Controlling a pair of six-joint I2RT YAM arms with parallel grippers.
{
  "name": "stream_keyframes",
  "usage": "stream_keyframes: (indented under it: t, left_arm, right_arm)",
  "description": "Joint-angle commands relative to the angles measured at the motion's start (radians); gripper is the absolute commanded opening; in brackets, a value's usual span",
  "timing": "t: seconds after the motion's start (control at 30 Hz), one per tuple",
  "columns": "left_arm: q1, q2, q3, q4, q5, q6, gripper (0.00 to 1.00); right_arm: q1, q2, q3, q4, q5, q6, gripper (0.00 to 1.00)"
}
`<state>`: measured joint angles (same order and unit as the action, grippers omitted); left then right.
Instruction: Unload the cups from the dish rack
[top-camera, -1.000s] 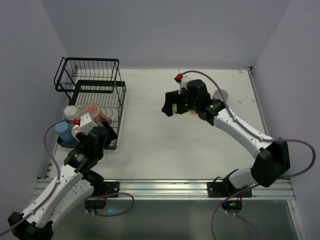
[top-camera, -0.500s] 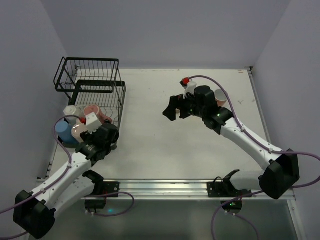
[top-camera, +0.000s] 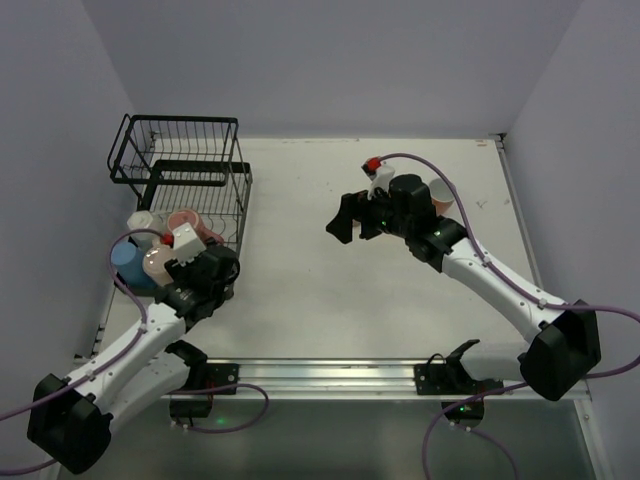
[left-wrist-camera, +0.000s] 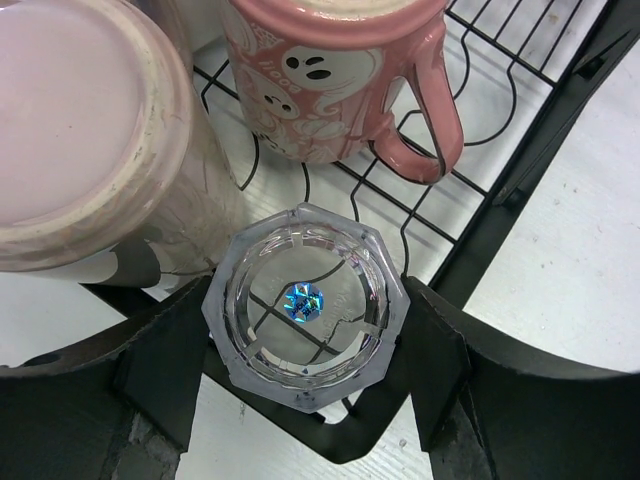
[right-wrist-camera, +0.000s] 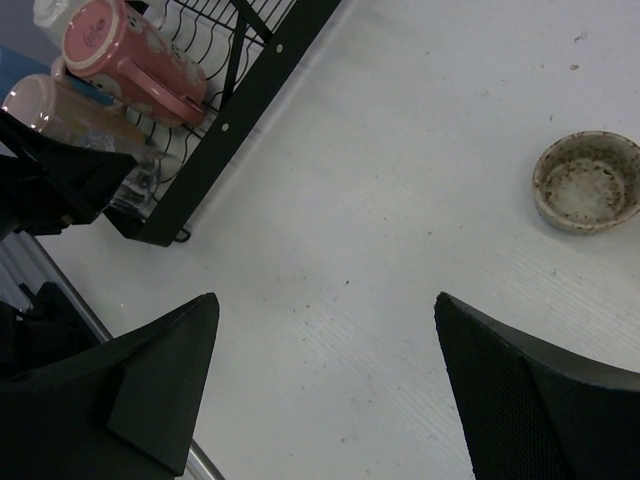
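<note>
In the left wrist view a clear glass cup (left-wrist-camera: 305, 305) stands upside down at the near corner of the black wire dish rack (left-wrist-camera: 530, 150). My left gripper (left-wrist-camera: 305, 350) is shut on it, a finger pressed to each side. Behind it sit a pink ghost-print mug (left-wrist-camera: 330, 80) and a pale pink cup (left-wrist-camera: 80, 120). From above, my left gripper (top-camera: 208, 270) is at the dish rack's (top-camera: 185, 165) near right corner, beside a light blue cup (top-camera: 127, 262) and the pink mug (top-camera: 185, 222). My right gripper (top-camera: 355, 215) hangs open over the table's middle, holding nothing.
A small beige bowl stands on the table in the right wrist view, and a separate pale pink cup (right-wrist-camera: 587, 182) stands upright at the far right, close behind my right arm, seen from above. Walls close in at left, back and right. A metal rail (top-camera: 330, 375) runs along the near edge.
My left arm moved down at the rack's near corner and its jaws closed onto the glass cup. My right arm swung slightly right and has held there.
</note>
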<state>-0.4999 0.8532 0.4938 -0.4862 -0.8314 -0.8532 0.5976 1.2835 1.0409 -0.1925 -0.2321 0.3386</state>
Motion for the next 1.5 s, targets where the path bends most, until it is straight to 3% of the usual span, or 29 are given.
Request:
stream_keyframes:
  t: [0.0,0.1,0.27,0.5,0.67,0.8,1.0,1.17,1.47]
  left_arm:
    - [-0.005,-0.068,-0.009,0.063,-0.031,0.000,0.36]
    - [-0.005,-0.134,0.012,0.066,0.052,0.032,0.29]
    - [-0.005,-0.244,0.080,0.051,0.242,0.069,0.26]
    - [-0.005,-0.362,0.120,0.125,0.559,0.040,0.24]
    - [-0.005,-0.336,0.062,0.407,0.857,-0.007,0.24]
    - [-0.005,-0.255,-0.010,0.786,1.026,-0.108,0.22]
    - [-0.008,-0.097,-0.064,1.148,1.136,-0.239,0.19]
    - [-0.037,0.003,-0.072,1.319,1.193,-0.314,0.18]
    - [-0.137,0.056,-0.075,1.367,1.177,-0.319,0.17]
  right_arm:
    - [0.005,-0.036,0.001,0.053,-0.022,0.016,0.91]
    - [0.007,-0.047,-0.004,0.079,-0.039,0.042,0.91]
    - [0.010,-0.114,-0.074,0.186,-0.099,0.125,0.93]
    - [0.027,-0.266,-0.278,0.511,-0.182,0.338,0.92]
    - [0.074,-0.375,-0.430,0.574,-0.190,0.391,0.89]
    - [0.090,-0.467,-0.563,0.674,-0.171,0.464,0.76]
    - [0.110,-0.472,-0.584,0.735,-0.196,0.497,0.76]
    - [0.131,-0.478,-0.571,0.737,-0.128,0.491,0.77]
    - [0.131,-0.472,-0.515,0.734,-0.062,0.456,0.72]
